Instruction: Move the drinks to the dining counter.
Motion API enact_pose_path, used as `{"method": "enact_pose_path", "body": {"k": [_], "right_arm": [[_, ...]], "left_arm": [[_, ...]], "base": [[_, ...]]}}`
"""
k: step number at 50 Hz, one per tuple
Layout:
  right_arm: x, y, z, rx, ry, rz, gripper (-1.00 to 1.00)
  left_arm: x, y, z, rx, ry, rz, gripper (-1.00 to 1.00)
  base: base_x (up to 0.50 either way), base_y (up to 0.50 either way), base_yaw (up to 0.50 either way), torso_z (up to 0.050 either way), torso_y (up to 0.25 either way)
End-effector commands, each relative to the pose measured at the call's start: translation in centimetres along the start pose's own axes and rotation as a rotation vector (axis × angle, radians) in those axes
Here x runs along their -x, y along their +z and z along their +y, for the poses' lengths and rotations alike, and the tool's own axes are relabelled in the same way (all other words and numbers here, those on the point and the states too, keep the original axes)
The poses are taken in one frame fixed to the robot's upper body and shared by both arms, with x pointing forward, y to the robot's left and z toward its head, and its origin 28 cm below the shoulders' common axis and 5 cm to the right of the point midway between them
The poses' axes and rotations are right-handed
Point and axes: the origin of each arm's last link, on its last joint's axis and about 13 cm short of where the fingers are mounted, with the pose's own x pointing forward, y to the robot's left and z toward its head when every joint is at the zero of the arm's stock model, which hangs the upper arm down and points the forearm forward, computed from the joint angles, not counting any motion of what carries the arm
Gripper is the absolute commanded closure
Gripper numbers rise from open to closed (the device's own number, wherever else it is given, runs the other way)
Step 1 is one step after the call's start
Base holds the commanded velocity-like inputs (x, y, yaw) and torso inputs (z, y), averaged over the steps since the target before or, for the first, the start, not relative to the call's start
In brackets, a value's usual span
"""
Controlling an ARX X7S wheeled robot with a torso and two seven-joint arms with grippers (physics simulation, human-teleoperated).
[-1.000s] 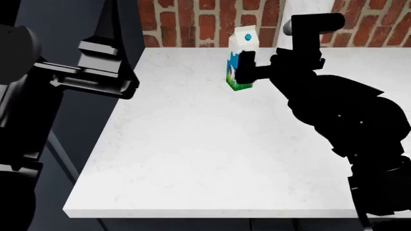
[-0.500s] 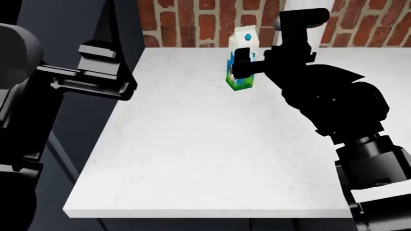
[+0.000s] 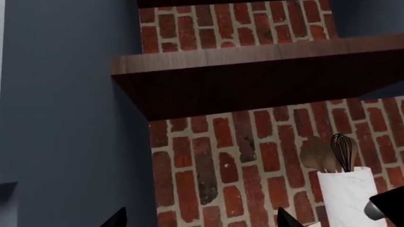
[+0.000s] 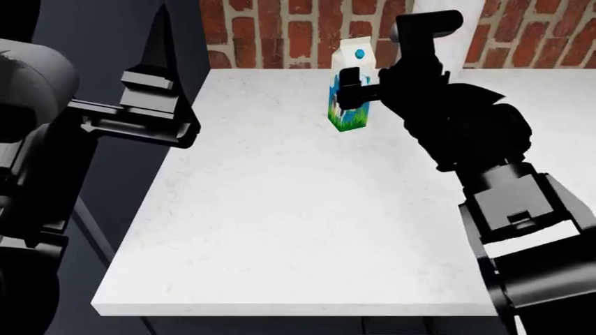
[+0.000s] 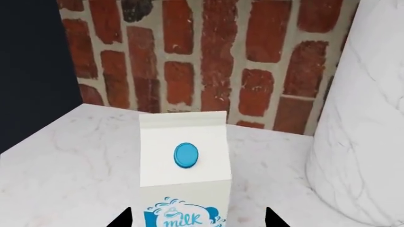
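Milk carton (image 4: 351, 89) stands upright on the white marble-look countertop (image 4: 308, 209), far side, close to the red brick wall (image 4: 279, 31). Long axis vertical, gabled top up. The slanted gable face with 1 round blue cap (image 5: 186, 155) points toward the right wrist camera. Boxy white body, blue "milk" print, green band at the base.

Right gripper (image 4: 352, 91) is level with the carton, jaws apart; 2 dark fingertips (image 5: 122, 219) flank its sides in the right wrist view. Contact unclear, probably not clamped.

Left gripper (image 3: 200, 218) hangs left of the counter, spread open, empty, facing a dark wood shelf (image 3: 252, 80) and a marble utensil holder (image 3: 346, 196).
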Motion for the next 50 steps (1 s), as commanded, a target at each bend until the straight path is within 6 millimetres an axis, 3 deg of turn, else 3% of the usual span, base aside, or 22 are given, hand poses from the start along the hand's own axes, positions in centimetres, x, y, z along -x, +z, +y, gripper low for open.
{"method": "enact_pose_path", "body": {"k": [1,16,36,50], "right_arm": [[-0.9,-0.4,-0.4,-0.003,0.009,0.038,-1.0],[-1.2,-0.8,0.6,0.032,0.158,0.071,-1.0],[-0.8,-1.2,-1.2,-0.002,0.068,0.07,-1.0],[-0.8,-1.2,-0.8,0.011,0.079,0.081,-1.0]], "left_arm": [[0.0,-0.2,0.1,-0.002,0.003,0.007,-1.0],[-0.1,-0.4,0.1,-0.002,0.002,0.015,-1.0],[0.1,-0.9,0.3,-0.004,0.014,0.03,-1.0],[0.1,-1.0,0.2,-0.012,0.013,0.035,-1.0]], "base": [[0.0,0.0,0.0,0.0,0.0],[0.0,0.0,0.0,0.0,0.0],[0.0,0.0,0.0,0.0,0.0],[0.0,0.0,0.0,0.0,0.0]]}}
